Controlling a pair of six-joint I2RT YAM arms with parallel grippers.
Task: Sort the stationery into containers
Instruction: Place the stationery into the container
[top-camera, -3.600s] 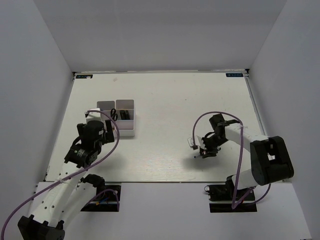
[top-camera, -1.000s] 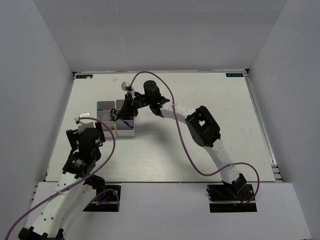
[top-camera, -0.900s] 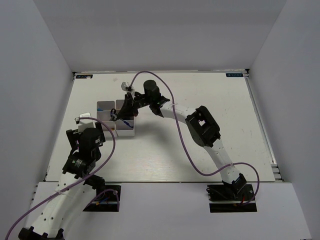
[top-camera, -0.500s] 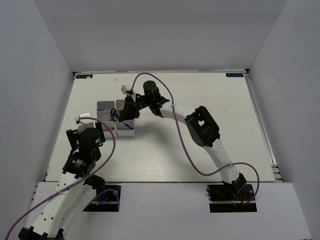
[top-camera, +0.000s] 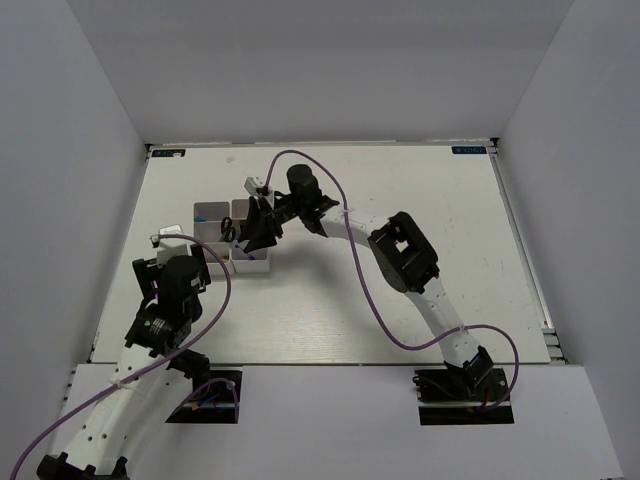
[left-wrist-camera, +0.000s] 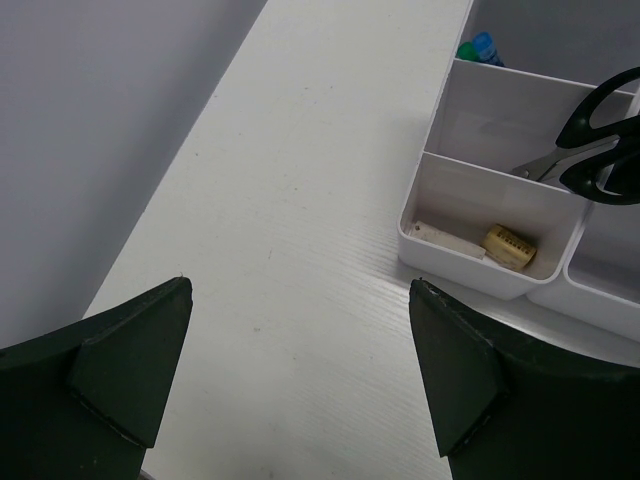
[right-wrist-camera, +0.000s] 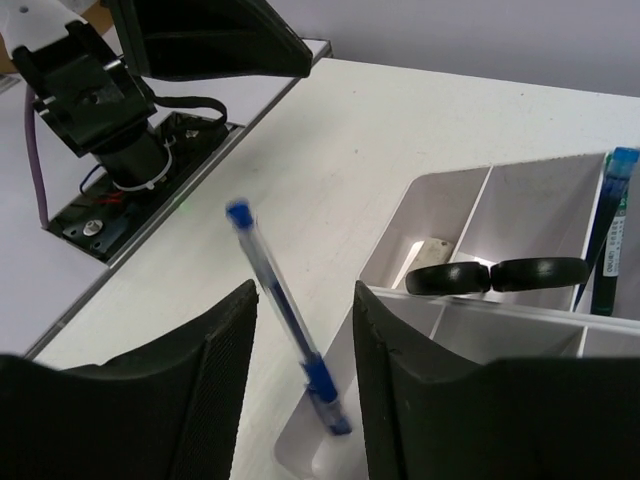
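The white organizer tray (top-camera: 212, 212) stands at the left of the table. My right gripper (top-camera: 255, 232) hangs over its near right compartments, jaws apart. In the right wrist view the thin blue pen (right-wrist-camera: 285, 315) leans upright between my open fingers (right-wrist-camera: 225, 360), its lower end in a tray (right-wrist-camera: 450, 180) compartment, touching neither finger. Black-handled scissors (right-wrist-camera: 500, 275) lie across a divider. My left gripper (top-camera: 186, 260) is open and empty over bare table left of the tray (left-wrist-camera: 470, 275). A beige block (left-wrist-camera: 510, 246) and the scissors (left-wrist-camera: 600, 140) lie in compartments. No pink block shows.
A green marker and a blue-capped pen stand at the tray's far side; green and blue ends (left-wrist-camera: 475, 47) also show in the left wrist view. A white piece (left-wrist-camera: 450, 239) lies beside the beige block. White walls enclose the table.
The right arm carried the pen from the table's right-middle to the tray. In the last second it shifted slightly nearer and opened, and the pen now stands loose. The left arm pulled back, then stayed still.
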